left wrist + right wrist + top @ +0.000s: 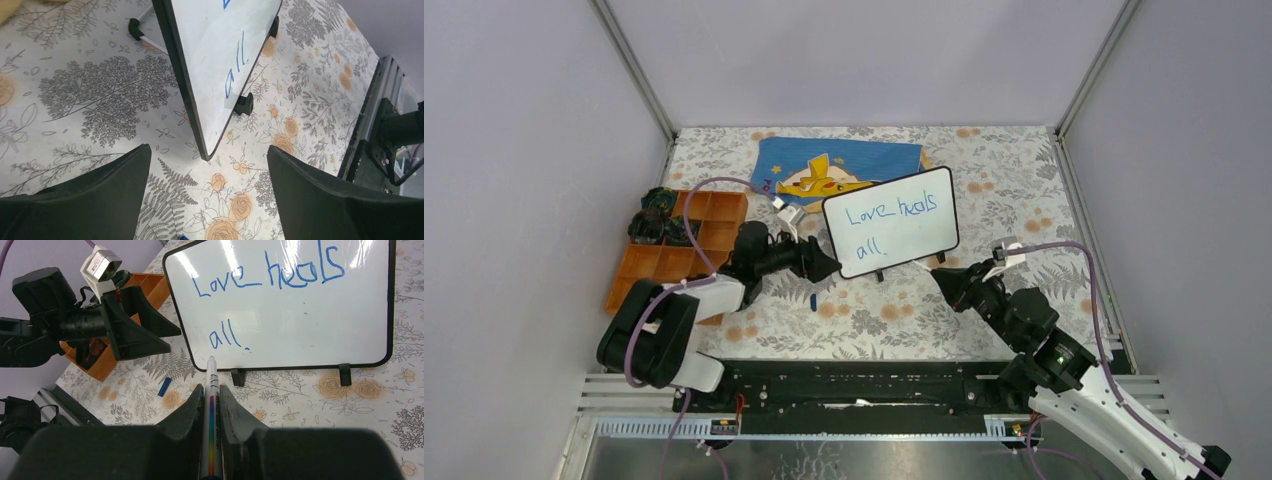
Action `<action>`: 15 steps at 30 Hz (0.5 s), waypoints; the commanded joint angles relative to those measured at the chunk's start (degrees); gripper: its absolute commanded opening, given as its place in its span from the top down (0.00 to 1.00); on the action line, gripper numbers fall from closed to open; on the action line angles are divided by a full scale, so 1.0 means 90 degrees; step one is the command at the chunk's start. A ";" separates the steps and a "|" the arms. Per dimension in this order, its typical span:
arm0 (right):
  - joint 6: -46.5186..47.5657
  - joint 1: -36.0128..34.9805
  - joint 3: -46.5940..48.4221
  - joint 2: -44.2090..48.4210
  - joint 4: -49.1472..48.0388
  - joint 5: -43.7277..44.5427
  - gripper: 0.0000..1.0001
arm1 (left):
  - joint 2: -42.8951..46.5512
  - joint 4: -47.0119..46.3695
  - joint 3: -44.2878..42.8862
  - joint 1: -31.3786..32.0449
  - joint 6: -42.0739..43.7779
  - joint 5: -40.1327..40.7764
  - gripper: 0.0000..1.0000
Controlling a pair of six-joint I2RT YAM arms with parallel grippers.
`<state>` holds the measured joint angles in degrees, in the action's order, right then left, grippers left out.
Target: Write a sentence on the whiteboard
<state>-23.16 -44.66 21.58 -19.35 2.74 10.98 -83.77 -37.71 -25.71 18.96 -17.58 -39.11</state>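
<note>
**Whiteboard written, marker gripped**

A blue cloth (844,160) lies behind the whiteboard (894,222), and an orange tray (694,250) sits to its left. The sentence (889,215) is on the board. The left gripper (829,265) gapes empty at the board's left edge. The right gripper (944,275), in front of the board, pinches a marker (211,390). A blue cap (812,299) lies nearby.

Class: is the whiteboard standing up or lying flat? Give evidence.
Standing up: the whiteboard rests on its black feet, its face toward the right wrist camera.
</note>
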 commanded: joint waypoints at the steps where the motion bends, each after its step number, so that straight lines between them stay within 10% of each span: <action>1: 0.0066 0.0041 0.0147 0.0168 -0.0162 0.0026 1.00 | 0.0658 0.0765 0.0129 0.0013 0.0245 0.0780 0.03; 11: -0.0090 0.0042 0.0968 0.0429 0.0755 0.0895 1.00 | 0.2710 0.4526 -0.1460 -0.0038 -0.1730 0.5441 0.01; 15: 0.0127 0.0041 0.1414 0.0273 0.1128 0.1209 1.00 | 0.3173 0.5578 -0.1729 -0.0351 -0.2660 0.5894 0.01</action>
<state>-23.51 -44.60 28.95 -16.05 10.13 16.99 -58.72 -2.90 -38.59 17.87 -30.11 -0.27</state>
